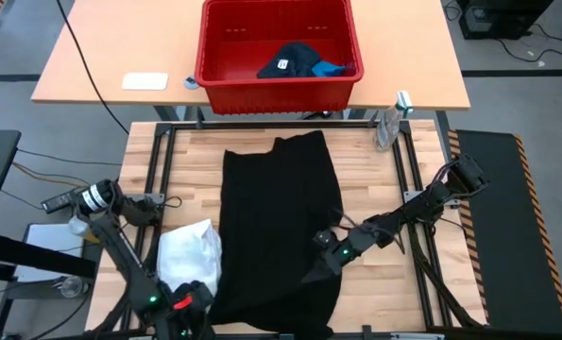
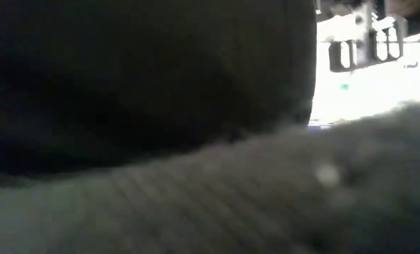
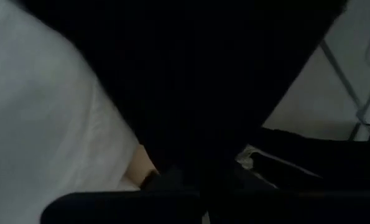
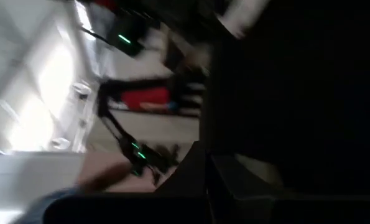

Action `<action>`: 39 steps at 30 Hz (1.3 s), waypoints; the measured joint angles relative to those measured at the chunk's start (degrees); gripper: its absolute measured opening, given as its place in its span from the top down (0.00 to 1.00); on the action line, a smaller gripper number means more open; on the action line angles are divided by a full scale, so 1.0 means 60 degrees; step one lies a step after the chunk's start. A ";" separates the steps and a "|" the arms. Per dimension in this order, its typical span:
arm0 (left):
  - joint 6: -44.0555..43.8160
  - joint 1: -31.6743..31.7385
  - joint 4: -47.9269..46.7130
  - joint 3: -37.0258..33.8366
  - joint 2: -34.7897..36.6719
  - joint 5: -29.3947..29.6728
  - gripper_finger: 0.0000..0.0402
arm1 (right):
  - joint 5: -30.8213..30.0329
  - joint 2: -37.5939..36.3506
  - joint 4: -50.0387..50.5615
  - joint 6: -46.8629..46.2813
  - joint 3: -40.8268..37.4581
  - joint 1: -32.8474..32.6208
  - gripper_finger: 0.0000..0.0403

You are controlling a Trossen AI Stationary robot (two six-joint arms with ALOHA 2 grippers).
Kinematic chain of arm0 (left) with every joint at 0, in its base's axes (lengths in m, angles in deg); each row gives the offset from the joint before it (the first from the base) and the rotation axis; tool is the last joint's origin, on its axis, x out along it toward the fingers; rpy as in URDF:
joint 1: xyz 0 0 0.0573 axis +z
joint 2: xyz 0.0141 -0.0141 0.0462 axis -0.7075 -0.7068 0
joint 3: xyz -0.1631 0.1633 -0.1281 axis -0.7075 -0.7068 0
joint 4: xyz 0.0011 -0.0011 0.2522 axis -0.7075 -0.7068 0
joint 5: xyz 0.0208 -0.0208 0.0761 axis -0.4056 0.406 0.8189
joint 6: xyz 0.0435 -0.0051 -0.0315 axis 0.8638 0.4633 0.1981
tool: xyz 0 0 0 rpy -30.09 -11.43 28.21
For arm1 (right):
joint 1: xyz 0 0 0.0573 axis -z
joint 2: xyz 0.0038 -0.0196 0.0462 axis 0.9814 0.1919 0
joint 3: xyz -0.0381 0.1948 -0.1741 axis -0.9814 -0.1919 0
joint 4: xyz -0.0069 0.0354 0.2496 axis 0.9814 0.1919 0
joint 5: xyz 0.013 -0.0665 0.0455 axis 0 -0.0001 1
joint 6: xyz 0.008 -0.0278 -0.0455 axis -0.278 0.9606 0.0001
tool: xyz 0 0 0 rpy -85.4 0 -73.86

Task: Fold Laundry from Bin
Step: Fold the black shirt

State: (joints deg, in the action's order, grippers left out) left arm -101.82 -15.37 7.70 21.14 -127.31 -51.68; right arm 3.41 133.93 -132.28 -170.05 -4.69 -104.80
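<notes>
Butcher-block table under black garment.

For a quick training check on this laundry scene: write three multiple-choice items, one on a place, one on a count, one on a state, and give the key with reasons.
1. Where does the black garment lie?
A. Inside the bin
B. Spread on the wooden table
C. On the floor

2. How many garments show inside the red bin?
A. None
B. Two
C. Five

3. How is the left gripper?
A. Shut at the black garment's near-left corner, beside the white garment
B. Wide open above the bin
C. Shut on the bin's rim

Key:
1 B, the high view shows it laid flat across the wooden table.
2 B, a dark navy garment with a white tag and a small bright blue garment lie there.
3 A, it sits at that corner next to the white garment.
</notes>
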 joint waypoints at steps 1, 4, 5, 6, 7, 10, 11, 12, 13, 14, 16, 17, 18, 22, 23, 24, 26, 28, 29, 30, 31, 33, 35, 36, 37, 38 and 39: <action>0.0030 -0.0052 -0.0043 -0.0004 -0.0001 0.0000 0.99 | 0.0220 0.0000 0.0283 -0.0053 0.0000 0.0000 0.98; 0.0454 -0.0115 0.0017 0.0000 -0.0128 0.0052 0.99 | 0.0798 0.0000 0.1128 -0.0112 0.0003 0.0004 0.98; 0.0610 -0.0116 0.0042 0.0000 -0.0183 0.0053 0.99 | 0.0994 0.0000 0.1452 -0.0119 0.0000 0.0004 0.98; 0.0720 -0.0083 0.0071 0.0000 -0.0237 0.0073 0.99 | 0.1138 0.0000 0.1780 -0.0119 0.0000 0.0004 0.98; 0.0860 -0.0028 0.0134 0.0000 -0.0290 0.0114 0.99 | 0.1274 0.0000 0.2085 -0.0119 0.0000 -0.0001 0.98; 0.1132 0.0205 0.0593 0.0000 -0.0516 0.0239 0.98 | 0.1713 0.0000 0.2656 -0.0126 0.0000 -0.0053 0.98; 0.1259 0.0264 0.0738 0.0000 -0.0615 0.0255 0.97 | 0.1847 0.0000 0.2740 -0.0123 0.0000 -0.0096 0.98; 0.1435 0.0340 0.0935 0.0000 -0.0712 0.0271 0.96 | 0.1961 0.0000 0.2831 -0.0126 0.0000 -0.0140 0.98; 0.1586 0.0433 0.1162 0.0000 -0.0810 0.0258 0.95 | 0.2096 0.0000 0.2902 -0.0129 0.0000 -0.0196 0.98; 0.1653 0.0506 0.1375 0.0000 -0.0925 0.0256 0.95 | 0.2243 0.0000 0.2934 -0.0168 -0.0002 -0.0259 0.98; 0.1786 0.0600 0.1758 0.0000 -0.1146 0.0256 0.94 | 0.2628 -0.0004 0.3086 -0.0388 0.0000 -0.0425 0.98; 0.1854 0.0656 0.2026 0.0000 -0.1248 0.0259 0.94 | 0.2875 -0.0004 0.3198 -0.0454 0.0000 -0.0529 0.98; 0.1929 0.0706 0.2288 0.0000 -0.1324 0.0268 0.94 | 0.3061 -0.0004 0.3293 -0.0476 -0.0004 -0.0650 0.98; 0.2394 0.0794 0.2815 0.0004 -0.1667 0.0278 0.94 | 0.2683 -0.0004 0.4065 -0.0147 0.0000 -0.1145 0.98; 0.2426 0.0791 0.2809 0.0004 -0.1766 0.0267 0.94 | 0.2380 -0.0004 0.4319 0.0216 -0.0004 -0.1232 0.98; 0.2433 0.0790 0.2798 0.0004 -0.1857 0.0243 0.94 | 0.2031 0.0000 0.4464 0.0651 -0.0004 -0.1318 0.97; 0.2336 0.0790 0.2786 0.0002 -0.1986 0.0177 0.94 | 0.1558 0.0000 0.4565 0.1244 -0.0004 -0.1437 0.94; 0.2328 0.0790 0.2787 0.0000 -0.2063 0.0152 0.92 | 0.1488 0.0000 0.4836 0.1432 -0.0004 -0.1474 0.87; 0.2372 0.0786 0.2747 0.0000 -0.2066 0.0139 0.91 | 0.1511 0.0000 0.4995 0.1449 -0.0004 -0.1483 0.83; 0.2490 0.0783 0.2738 0.0000 -0.2066 0.0139 0.88 | 0.1616 0.0000 0.5160 0.1468 -0.0004 -0.1483 0.79; 0.2652 0.0783 0.2757 0.0000 -0.2066 0.0139 0.86 | 0.1794 0.0000 0.5326 0.1477 -0.0004 -0.1483 0.74; 0.2909 0.0828 0.2758 0.0000 -0.2066 0.0148 0.80 | 0.2186 0.0000 0.5731 0.1556 -0.0004 -0.1483 0.64; 0.3100 0.0845 0.2835 0.0000 -0.2066 0.0155 0.73 | 0.2540 0.0000 0.6072 0.1541 -0.0008 -0.1483 0.55; 0.3124 0.0845 0.2956 0.0000 -0.2066 0.0183 0.69 | 0.2712 0.0000 0.6049 0.1522 -0.0011 -0.1483 0.52; 0.3133 0.0845 0.3087 0.0000 -0.2066 0.0191 0.65 | 0.2819 0.0000 0.5977 0.1465 0.0004 -0.1483 0.49; 0.3147 0.0845 0.3271 0.0000 -0.2066 0.0205 0.62 | 0.2837 0.0000 0.6035 0.1460 0.0078 -0.1548 0.47; 0.3200 0.0845 0.3527 0.0000 -0.2066 0.0212 0.59 | 0.2740 0.0000 0.6146 0.1536 0.0184 -0.1640 0.47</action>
State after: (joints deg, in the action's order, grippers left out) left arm -82.62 -10.30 28.86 21.14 -139.71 -50.41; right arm 19.85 133.93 -95.40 -160.83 -3.59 -114.64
